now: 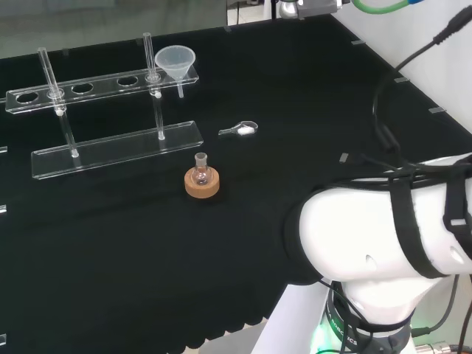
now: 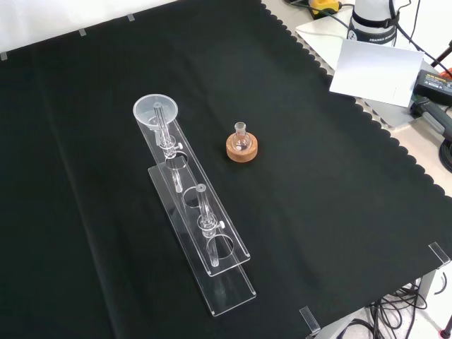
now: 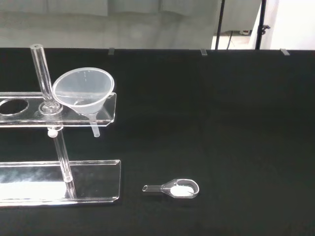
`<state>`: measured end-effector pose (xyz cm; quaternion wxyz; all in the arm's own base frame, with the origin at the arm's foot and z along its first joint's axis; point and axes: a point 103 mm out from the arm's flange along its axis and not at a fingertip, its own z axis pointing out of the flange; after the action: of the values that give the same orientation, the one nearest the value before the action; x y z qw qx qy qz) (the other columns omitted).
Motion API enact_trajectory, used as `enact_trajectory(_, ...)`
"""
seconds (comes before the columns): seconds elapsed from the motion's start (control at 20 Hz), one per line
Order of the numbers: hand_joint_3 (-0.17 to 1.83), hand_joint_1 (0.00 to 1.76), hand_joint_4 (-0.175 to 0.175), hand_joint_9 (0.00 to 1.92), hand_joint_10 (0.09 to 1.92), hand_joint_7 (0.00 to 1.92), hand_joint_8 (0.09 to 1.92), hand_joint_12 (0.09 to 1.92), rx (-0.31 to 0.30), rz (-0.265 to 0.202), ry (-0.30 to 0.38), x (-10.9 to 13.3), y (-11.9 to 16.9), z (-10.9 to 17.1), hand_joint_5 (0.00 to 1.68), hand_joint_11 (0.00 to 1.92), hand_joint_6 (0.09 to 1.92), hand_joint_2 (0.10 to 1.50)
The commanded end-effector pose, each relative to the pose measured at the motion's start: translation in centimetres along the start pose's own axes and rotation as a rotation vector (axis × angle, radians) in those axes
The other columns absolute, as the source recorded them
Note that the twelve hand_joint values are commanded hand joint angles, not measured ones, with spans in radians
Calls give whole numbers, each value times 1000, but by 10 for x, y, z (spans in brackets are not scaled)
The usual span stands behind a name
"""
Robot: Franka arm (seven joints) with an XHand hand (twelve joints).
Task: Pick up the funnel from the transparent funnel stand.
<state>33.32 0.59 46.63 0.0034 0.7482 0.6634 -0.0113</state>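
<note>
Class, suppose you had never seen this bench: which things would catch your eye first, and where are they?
The clear funnel sits in the end hole of the transparent stand, at the stand's right end in the head view. On the cloth before the stand, a small flask stands upright in a cork ring. Right of the stand lies a small clear scoop holding something white.

Bright, even light – glare on stand base (image 3: 54, 178)

- A clear funnel (image 3: 83, 93) sits in the end hole of the transparent funnel stand (image 3: 59, 172).
- A small clear scoop (image 3: 178, 188) holding white powder lies on the black cloth (image 3: 236, 123) beside the stand's base.
</note>
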Motion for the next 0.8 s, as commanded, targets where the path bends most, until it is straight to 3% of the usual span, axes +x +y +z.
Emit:
enact_trajectory(0.05, 464, 0, 47, 58, 568, 5, 290, 1161, 20, 20, 30, -8, 29, 17, 141, 0, 87, 1142)
enact_trajectory(0.25, 456, 0, 48, 64, 569, 6, 296, 1164, 45, 4, 31, -7, 53, 28, 143, 0, 87, 1139)
enact_trajectory(0.8, 369, 97, 45, 64, 582, 15, 325, 1143, 142, -113, 26, 26, 131, 69, 131, 0, 87, 1055)
